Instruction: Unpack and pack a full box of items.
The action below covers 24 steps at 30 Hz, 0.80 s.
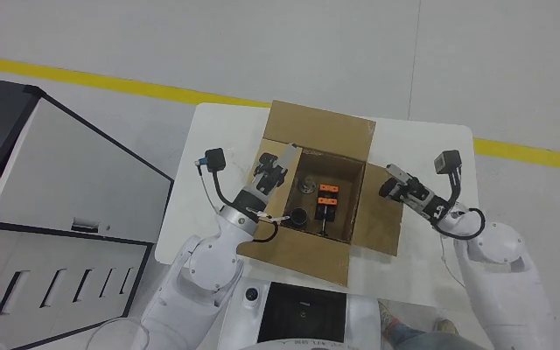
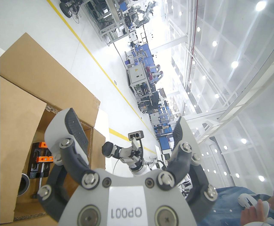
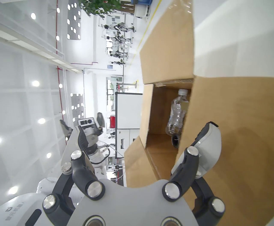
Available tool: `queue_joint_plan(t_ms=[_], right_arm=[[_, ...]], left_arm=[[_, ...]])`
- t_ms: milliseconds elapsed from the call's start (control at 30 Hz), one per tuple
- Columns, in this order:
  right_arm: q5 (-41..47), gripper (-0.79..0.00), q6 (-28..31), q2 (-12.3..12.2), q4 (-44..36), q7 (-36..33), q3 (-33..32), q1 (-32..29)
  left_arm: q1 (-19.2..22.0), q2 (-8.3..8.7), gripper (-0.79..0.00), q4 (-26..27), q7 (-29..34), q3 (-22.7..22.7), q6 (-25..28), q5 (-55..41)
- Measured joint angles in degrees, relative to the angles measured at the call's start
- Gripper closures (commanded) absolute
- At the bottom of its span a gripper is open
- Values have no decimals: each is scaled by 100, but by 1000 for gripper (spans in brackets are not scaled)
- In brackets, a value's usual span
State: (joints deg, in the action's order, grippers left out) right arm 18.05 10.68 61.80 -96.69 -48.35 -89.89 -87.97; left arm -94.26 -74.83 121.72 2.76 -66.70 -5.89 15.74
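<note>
This is a large robotics test hall, built like a factory. A yellow painted line (image 2: 100,66) runs along the pale glossy floor (image 2: 64,42). Beside it stand rows of blue-panelled work cells (image 2: 140,56), a grey electrical cabinet with a warning triangle (image 2: 137,76) and grey jointed robot arms on metal frames (image 2: 143,11). Round lamps (image 2: 234,64) dot the high white truss ceiling. White humanoid robots (image 3: 117,38) stand in the distance.

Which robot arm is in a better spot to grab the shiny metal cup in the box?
Probably left. The left gripper hovers open at the rim of the box, right beside the metal cup; the right gripper sits out over the opposite flap, farther away.
</note>
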Motion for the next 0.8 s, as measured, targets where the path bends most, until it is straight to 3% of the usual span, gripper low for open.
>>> queue_joint_plan(t_ms=[233,400,533,800], right_arm=[[599,-785,-310,60,-115,-282,519,529],[390,-785,-234,147,316,-237,1272,959],[559,-785,-211,126,309,-355,1190,778],[553,-785,-151,174,366,-293,1538,844]], left_arm=[[-69,27,-785,207,17,-129,-170,342],[-596,78,-785,886,-86,-501,-657,724],[-903,97,-785,1076,-125,-527,-641,892],[-903,97,-785,1070,-124,-539,-631,887]])
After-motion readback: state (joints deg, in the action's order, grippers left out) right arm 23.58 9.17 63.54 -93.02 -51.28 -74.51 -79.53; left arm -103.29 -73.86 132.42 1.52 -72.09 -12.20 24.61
